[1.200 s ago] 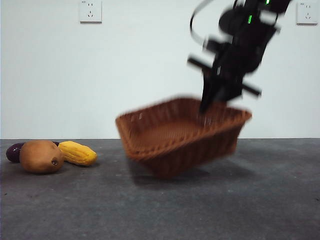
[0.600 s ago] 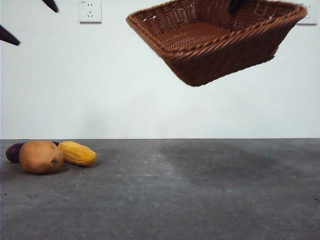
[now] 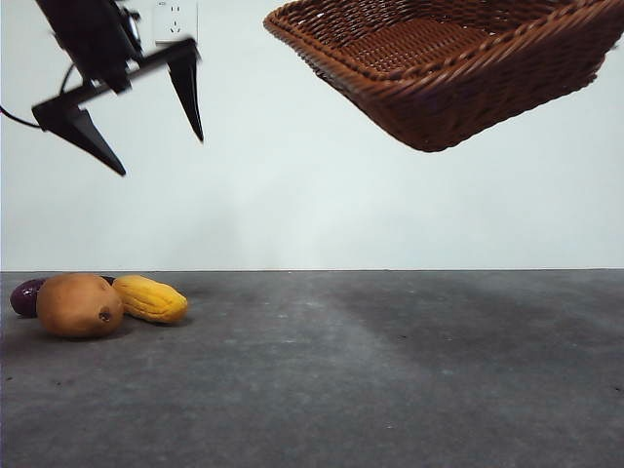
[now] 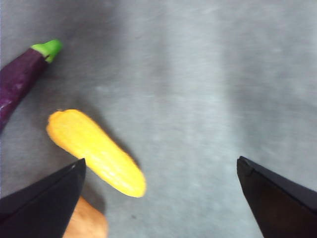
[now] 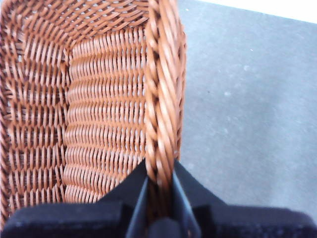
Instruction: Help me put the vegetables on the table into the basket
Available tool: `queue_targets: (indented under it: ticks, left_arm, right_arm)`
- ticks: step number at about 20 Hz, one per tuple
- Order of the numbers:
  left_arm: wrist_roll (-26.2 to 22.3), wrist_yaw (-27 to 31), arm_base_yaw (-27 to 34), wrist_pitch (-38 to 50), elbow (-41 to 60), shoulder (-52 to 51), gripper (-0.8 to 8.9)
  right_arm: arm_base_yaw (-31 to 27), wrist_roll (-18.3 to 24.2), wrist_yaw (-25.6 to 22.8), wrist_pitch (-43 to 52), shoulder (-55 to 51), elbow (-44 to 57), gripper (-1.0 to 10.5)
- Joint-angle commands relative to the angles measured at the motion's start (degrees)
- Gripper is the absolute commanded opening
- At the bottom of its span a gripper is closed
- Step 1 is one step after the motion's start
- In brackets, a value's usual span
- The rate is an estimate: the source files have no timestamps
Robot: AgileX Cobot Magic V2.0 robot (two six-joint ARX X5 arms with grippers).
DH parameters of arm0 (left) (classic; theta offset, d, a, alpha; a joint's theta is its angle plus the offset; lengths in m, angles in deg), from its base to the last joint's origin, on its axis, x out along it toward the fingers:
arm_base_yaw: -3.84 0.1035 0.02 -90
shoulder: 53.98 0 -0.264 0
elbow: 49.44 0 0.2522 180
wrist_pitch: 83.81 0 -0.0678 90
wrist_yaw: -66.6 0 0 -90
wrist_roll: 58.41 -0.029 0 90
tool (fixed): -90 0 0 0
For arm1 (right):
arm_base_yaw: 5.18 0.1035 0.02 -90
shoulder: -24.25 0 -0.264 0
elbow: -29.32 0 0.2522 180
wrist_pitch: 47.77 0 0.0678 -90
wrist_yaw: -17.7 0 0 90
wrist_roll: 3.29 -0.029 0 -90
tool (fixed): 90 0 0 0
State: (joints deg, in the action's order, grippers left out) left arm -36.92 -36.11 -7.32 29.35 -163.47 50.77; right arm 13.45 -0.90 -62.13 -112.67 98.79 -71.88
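Note:
The wicker basket (image 3: 448, 68) hangs tilted high at the top right, well above the table (image 3: 390, 370). My right gripper (image 5: 159, 186) is shut on the basket's braided rim (image 5: 163, 94). My left gripper (image 3: 151, 136) is open, high at the left above the vegetables. The tan potato (image 3: 80, 305), the yellow vegetable (image 3: 151, 298) and the purple eggplant (image 3: 26, 296) lie together at the table's far left. In the left wrist view the yellow vegetable (image 4: 96, 151), the eggplant (image 4: 22, 79) and a bit of potato (image 4: 86, 223) lie below my left gripper (image 4: 161, 168).
A white wall with power sockets (image 3: 175, 18) stands behind the table. The basket is empty inside (image 5: 99, 124).
The basket rose from the table to the top right. My open left gripper came down into view at the upper left above the vegetables.

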Motion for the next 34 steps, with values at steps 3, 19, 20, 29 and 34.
queue_targets:
  ticks: [3,19,20,29,34]
  left_arm:
    - [2.5,4.2,-0.2,-4.8,-0.4,6.2,5.93]
    - [5.4,8.5,-0.1,-0.3,-0.4,15.8,5.94]
    - [5.4,8.5,-0.1,0.2,-0.4,16.3,5.94]
    - [6.6,8.7,-0.1,3.4,-0.4,19.7,5.94]
    - [6.8,8.7,-0.1,5.2,-0.4,21.0,5.48]
  right_arm:
    - [0.0,0.9,-2.7,0.1,-1.3,-0.2,-0.1]
    - [0.0,2.8,-2.0,-3.0,-1.3,-0.1,-0.1]
    - [0.0,2.9,-2.0,-3.0,-1.3,-0.1,-0.1]
    - [0.0,3.6,-2.0,-3.0,-1.3,-0.1,-0.1]
    - [0.0,3.9,-2.0,-3.0,-1.3,0.0,-0.1]
